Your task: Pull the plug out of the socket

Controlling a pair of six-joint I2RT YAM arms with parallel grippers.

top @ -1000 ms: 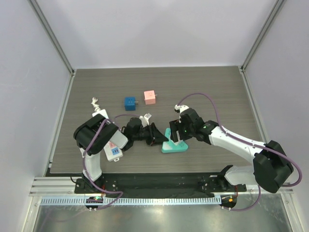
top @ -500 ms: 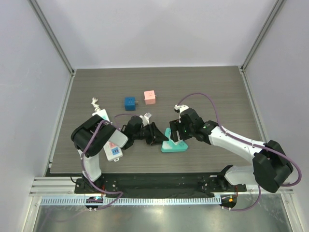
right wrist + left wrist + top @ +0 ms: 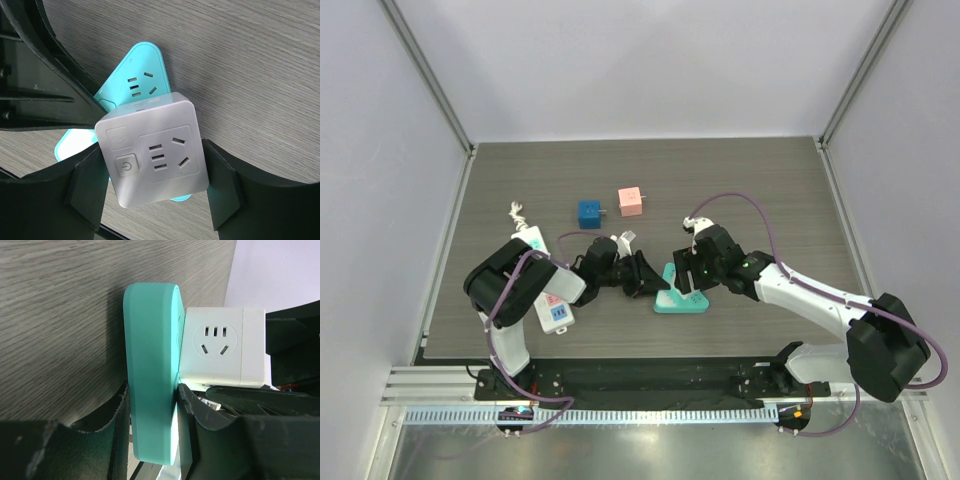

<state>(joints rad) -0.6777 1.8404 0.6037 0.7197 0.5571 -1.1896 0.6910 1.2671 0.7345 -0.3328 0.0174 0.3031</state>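
The teal socket strip [image 3: 677, 305] lies on the table between both arms. A white cube plug [image 3: 688, 284] sits on its face. In the left wrist view the left gripper [image 3: 152, 405] is shut on the teal socket [image 3: 150, 365], one finger on each flat side, with the white plug [image 3: 222, 347] pressed against the socket's face. In the right wrist view the right gripper [image 3: 155, 185] is shut on the white plug [image 3: 152, 157], a pad on each side, with the teal socket [image 3: 132, 80] behind it. The left gripper [image 3: 653, 285] and right gripper [image 3: 690, 277] meet at the socket.
A blue cube [image 3: 589, 213] and a pink cube [image 3: 631, 201] stand further back. A white power strip [image 3: 548, 296] lies under the left arm, its cable end [image 3: 517, 211] at the far left. A small white piece [image 3: 623, 241] is part of the left gripper.
The left gripper has edged slightly right along the socket. The right gripper and the plug have barely moved.
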